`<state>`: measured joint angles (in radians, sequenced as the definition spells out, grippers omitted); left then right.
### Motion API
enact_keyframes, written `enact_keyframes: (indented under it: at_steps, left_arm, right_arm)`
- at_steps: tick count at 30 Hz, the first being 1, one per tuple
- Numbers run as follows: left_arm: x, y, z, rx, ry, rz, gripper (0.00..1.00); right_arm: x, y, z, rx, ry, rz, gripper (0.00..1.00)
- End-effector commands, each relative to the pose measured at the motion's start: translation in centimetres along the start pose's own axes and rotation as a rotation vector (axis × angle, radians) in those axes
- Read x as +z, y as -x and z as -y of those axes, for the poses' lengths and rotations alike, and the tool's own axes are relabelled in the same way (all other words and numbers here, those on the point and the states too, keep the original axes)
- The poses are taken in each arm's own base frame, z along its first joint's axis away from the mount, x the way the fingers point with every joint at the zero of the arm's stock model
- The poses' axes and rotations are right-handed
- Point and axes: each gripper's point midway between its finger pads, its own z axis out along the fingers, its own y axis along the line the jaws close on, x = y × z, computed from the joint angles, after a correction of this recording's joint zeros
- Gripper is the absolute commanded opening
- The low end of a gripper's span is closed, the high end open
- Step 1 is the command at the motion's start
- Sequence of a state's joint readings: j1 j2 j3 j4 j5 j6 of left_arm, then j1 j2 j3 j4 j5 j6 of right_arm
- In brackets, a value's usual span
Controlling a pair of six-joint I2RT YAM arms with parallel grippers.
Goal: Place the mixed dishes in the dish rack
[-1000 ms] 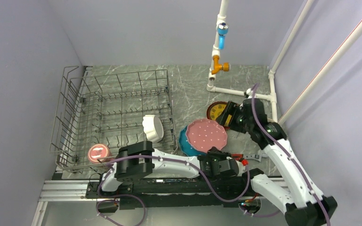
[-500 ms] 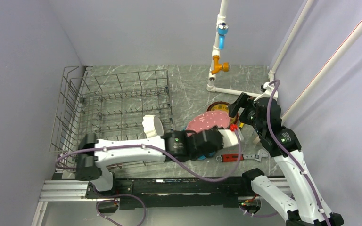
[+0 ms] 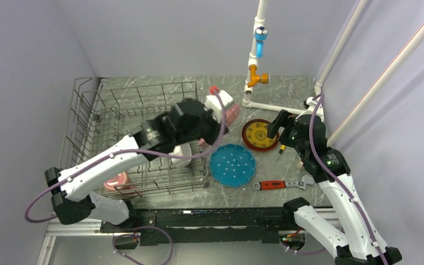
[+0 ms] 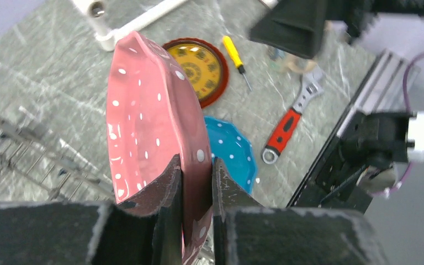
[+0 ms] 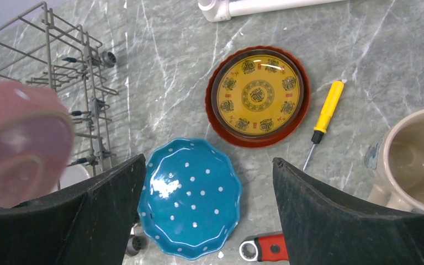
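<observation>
**Inspector:** Top view first. What has changed?

**Assessor:** The left gripper (image 3: 221, 110) has taken the pink scalloped plate (image 3: 232, 115) off the table (image 3: 221, 91). A second ago that plate lay on the blue plate (image 3: 232, 165). Now it is held up at the right wall of the dish rack (image 3: 116, 130), and the blue plate lies bare, below the fingers. The right gripper (image 3: 283, 130) has drawn back from the red-brown plate (image 3: 260, 134) and its jaws have spread.

**Inspector:** Meaning for the task?

**Assessor:** Judged: one plate is in transit and has yet to be slotted into the rack. Three dishes wait outside.

**Inspector:** Rack contents?

**Assessor:** The white scalloped bowl (image 3: 181, 154), partly hidden, and the pink mug (image 3: 116, 181) at the near-left corner. Nothing else can be made out in it.

**Inspector:** Left wrist view?

**Assessor:** Both fingers are clamped on the pink plate's rim, one on either face, and the plate stands upright beyond them. Rack wires show left of the fingers. The red-handled wrench (image 4: 287, 127) and yellow screwdriver (image 4: 234, 52) lie to the right.

**Inspector:** Right wrist view?

**Assessor:** The fingers are wide apart and hold nothing. The blue plate sits between them and the red-brown plate lies just beyond it. The cream cup (image 5: 414, 160) stands outside the right finger, upright and seemingly empty. The pink plate is a blur past the left finger.
</observation>
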<state>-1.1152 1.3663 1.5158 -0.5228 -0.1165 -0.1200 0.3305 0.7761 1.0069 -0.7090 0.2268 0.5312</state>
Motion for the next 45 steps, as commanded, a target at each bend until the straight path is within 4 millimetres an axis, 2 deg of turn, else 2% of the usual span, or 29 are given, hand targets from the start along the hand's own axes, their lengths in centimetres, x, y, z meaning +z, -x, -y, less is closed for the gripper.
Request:
enact_keyframes:
  at_steps: [1, 7, 9, 12, 18, 21, 27, 31, 36, 41, 45]
  left_arm:
    - [-7.1, 10.1, -4.2, -0.204, 0.002, 0.338, 0.00]
    - [-9.3, 11.3, -10.2, -0.409, 0.052, 0.437, 0.00]
    - [-9.8, 11.6, -11.7, -0.462, 0.034, 0.476, 0.00]
    - [-10.2, 11.6, -15.1, -0.543, 0.064, 0.519, 0.00]
    - [-10.2, 9.8, -21.2, -0.785, 0.133, 0.615, 0.00]
    - [-9.5, 8.8, -23.3, -0.868, 0.177, 0.632, 0.00]
    - [-7.1, 6.6, -26.0, -1.005, 0.227, 0.630, 0.00]
    - [-6.1, 5.7, -27.2, -1.017, 0.266, 0.606, 0.00]
    - [-5.4, 4.7, -27.7, -1.024, 0.289, 0.579, 0.00]
    - [-6.2, 4.8, -28.0, -0.974, 0.339, 0.585, 0.00]
    - [-5.8, 3.8, -28.0, -0.977, 0.347, 0.547, 0.00]
  right_arm:
    - [0.4, 0.1, 0.0, 0.001, -0.001, 0.014, 0.87]
    - [0.8, -0.4, 0.1, -0.001, -0.006, -0.002, 0.87]
    - [0.9, -0.5, 0.0, -0.001, -0.002, -0.005, 0.87]
    - [1.1, -0.6, 0.0, -0.004, -0.005, -0.013, 0.87]
    - [1.6, -1.3, 0.2, -0.006, -0.010, -0.029, 0.87]
    - [1.9, -1.7, 0.3, -0.008, -0.015, -0.038, 0.87]
    - [2.6, -2.1, 0.4, -0.017, -0.023, -0.052, 0.87]
    - [2.8, -2.2, 0.6, -0.024, -0.033, -0.055, 0.87]
    - [3.1, -2.4, 0.8, -0.032, -0.045, -0.053, 0.88]
    - [3.5, -2.6, 0.7, -0.033, -0.043, -0.064, 0.88]
    - [3.8, -2.7, 0.4, -0.034, -0.033, -0.070, 0.88]
